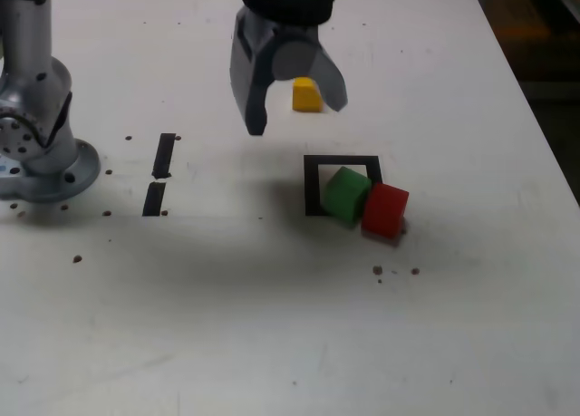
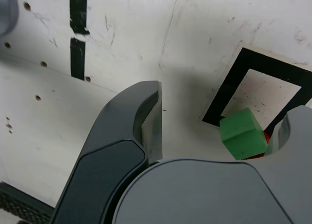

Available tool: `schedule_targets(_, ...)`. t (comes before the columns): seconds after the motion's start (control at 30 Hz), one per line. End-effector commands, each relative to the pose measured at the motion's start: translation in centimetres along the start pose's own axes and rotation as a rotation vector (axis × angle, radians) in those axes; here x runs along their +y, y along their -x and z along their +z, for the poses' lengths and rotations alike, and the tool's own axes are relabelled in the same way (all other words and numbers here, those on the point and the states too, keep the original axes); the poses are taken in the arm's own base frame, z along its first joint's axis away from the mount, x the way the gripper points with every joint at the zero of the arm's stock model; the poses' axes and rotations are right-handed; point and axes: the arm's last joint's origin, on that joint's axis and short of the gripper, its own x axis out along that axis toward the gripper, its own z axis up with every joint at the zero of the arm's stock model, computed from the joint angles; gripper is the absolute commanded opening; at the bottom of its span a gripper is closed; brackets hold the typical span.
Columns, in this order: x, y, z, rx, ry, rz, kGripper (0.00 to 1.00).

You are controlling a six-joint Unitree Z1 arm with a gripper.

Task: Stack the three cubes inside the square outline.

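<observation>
My gripper [image 1: 297,115] hangs open above the table with nothing between its fingers. In the exterior view it is behind and to the left of the square outline [image 1: 313,185]. The yellow cube [image 1: 306,95] lies on the table farther back, seen between the two fingers. The green cube [image 1: 345,194] sits turned over the outline's front side, partly inside it. Against its right face, outside the tape, rests the red cube [image 1: 385,209]. The wrist view shows the gripper [image 2: 224,102], the outline [image 2: 234,82], the green cube [image 2: 242,133] and a red sliver [image 2: 265,138] behind it.
Two short black strips [image 1: 164,155] [image 1: 154,198] lie left of the outline in the exterior view. The arm's grey base [image 1: 36,135] stands at the far left. The table's right edge [image 1: 535,117] runs along a dark floor. Small dark specks dot the white surface.
</observation>
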Motion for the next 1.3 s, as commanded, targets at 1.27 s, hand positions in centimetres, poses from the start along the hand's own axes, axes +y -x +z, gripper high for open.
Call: schedule_targets(1.27,-1.4,-6.0,6.4,0.015,0.066,-0.106,0.88)
